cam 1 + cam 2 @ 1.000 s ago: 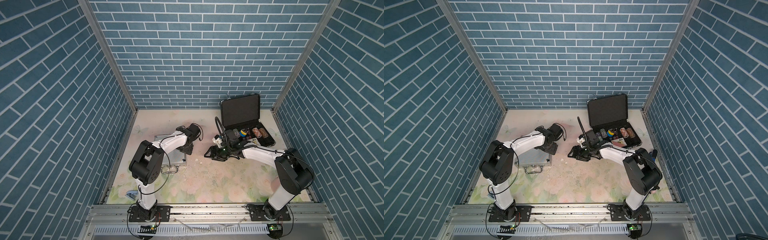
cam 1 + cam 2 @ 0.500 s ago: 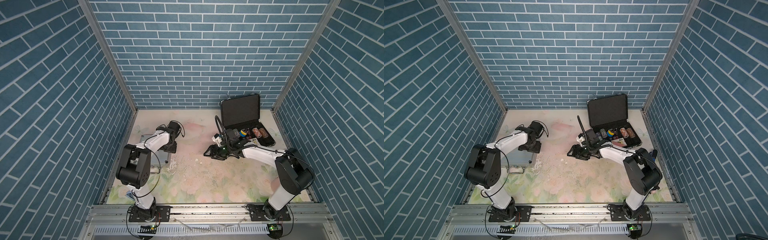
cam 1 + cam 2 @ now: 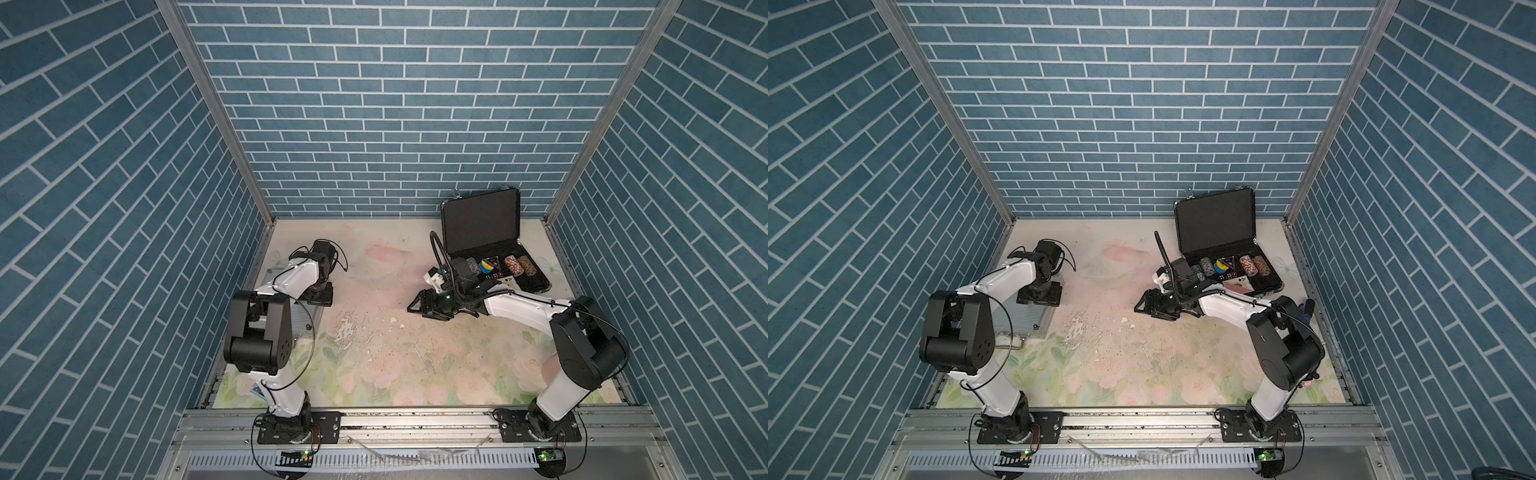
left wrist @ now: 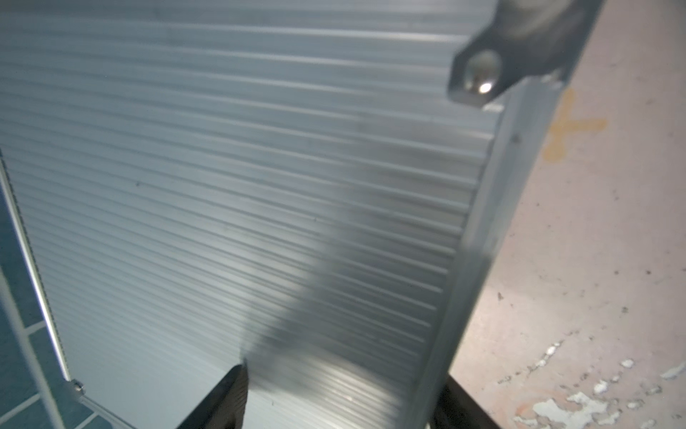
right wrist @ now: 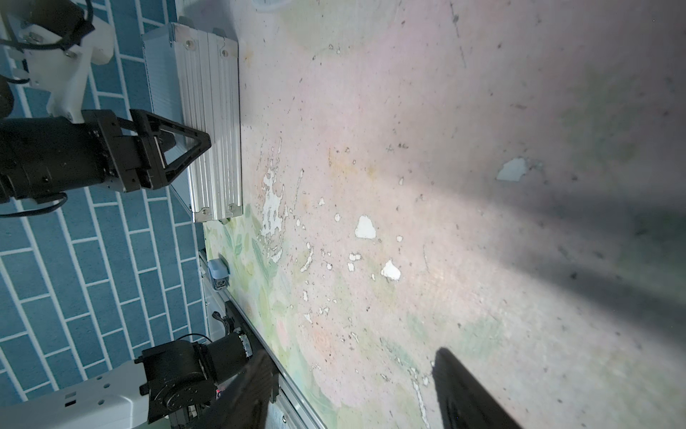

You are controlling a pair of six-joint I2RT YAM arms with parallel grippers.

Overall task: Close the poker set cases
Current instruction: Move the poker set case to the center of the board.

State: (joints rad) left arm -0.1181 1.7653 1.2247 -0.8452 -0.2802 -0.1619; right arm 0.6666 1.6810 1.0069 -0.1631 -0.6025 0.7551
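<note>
On the near left of the floral tabletop [image 3: 374,374], close to the blue brick side wall [image 3: 124,249], the silver case [image 3: 1030,316] is lying flat with its lid down, its metal handle [image 3: 1013,343] pointing toward the near edge. The left tool [image 3: 1040,297] is sitting over the far part of that case. In the left wrist view its fingers [image 4: 227,401] are standing apart, one over the ribbed lid and the other just past the case's side edge, and they are clamping nothing. Further in and toward the right, the right tool [image 3: 414,308] is hovering low over bare tabletop, pointing toward the silver case but well apart from it. Its jaws are spread and holding nothing. Beyond it, in the far right corner near the back wall, the black case [image 3: 482,226] is resting with its lid standing upright and open, and rows of poker chips [image 3: 515,266] are showing in its base.
</note>
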